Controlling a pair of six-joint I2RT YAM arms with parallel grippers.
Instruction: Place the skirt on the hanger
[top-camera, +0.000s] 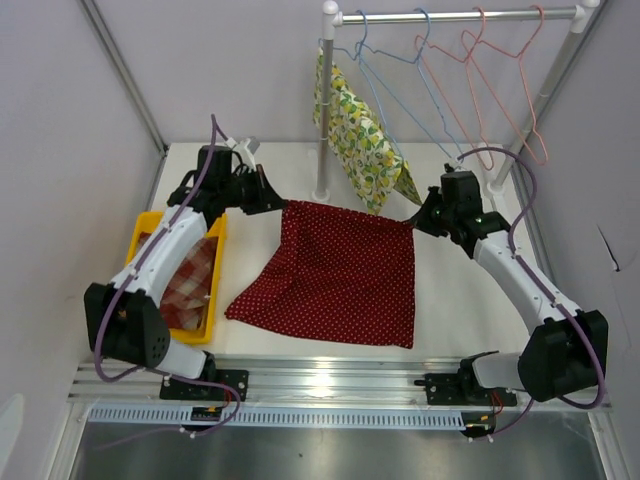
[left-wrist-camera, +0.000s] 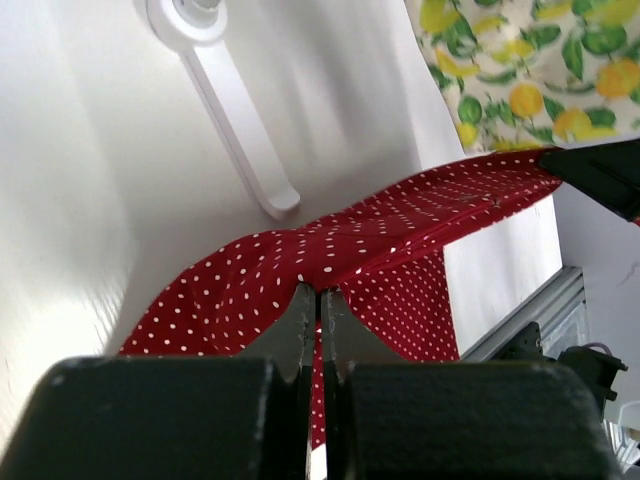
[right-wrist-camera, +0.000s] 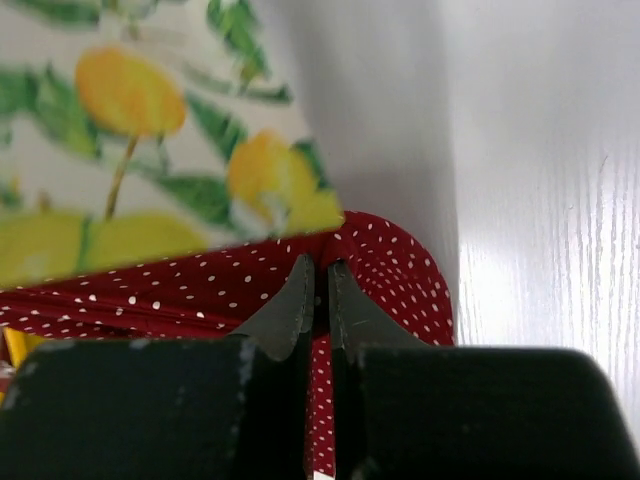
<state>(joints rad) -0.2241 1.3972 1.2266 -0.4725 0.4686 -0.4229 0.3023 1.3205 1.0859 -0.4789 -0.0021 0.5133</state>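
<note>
Newbie: where's the red dotted skirt (top-camera: 335, 275) at right now? And can anything be made out about the grippers?

Regular: it's spread over the white table (top-camera: 450, 310), roughly in the middle, between the two arms. The far edge is lifted and pulled taut in a straight line. The near part is left lying on the tabletop, and the near-left corner ends just beside the yellow bin (top-camera: 143, 232). The far-left corner is pinched by the left gripper (top-camera: 272, 197) and the far-right corner by the right gripper (top-camera: 420, 218). In both wrist views the fingers are seen pressed together, with red fabric clamped right at the tips.

Newbie: ok, and the hanger side of things?

Regular: four wire hangers (top-camera: 418, 55) are hung on the metal rail (top-camera: 450, 16) at the back, two blue and two pink. The skirt is held lower than them and apart from them. A lemon-print cloth (top-camera: 360, 135) is hung at the left end of the rail, next to the upright post (top-camera: 325, 110). Its lower edge is seen just behind the skirt's raised edge, and whether the two are touching can't be told. A checked cloth (top-camera: 190, 285) is held in the bin.
</note>
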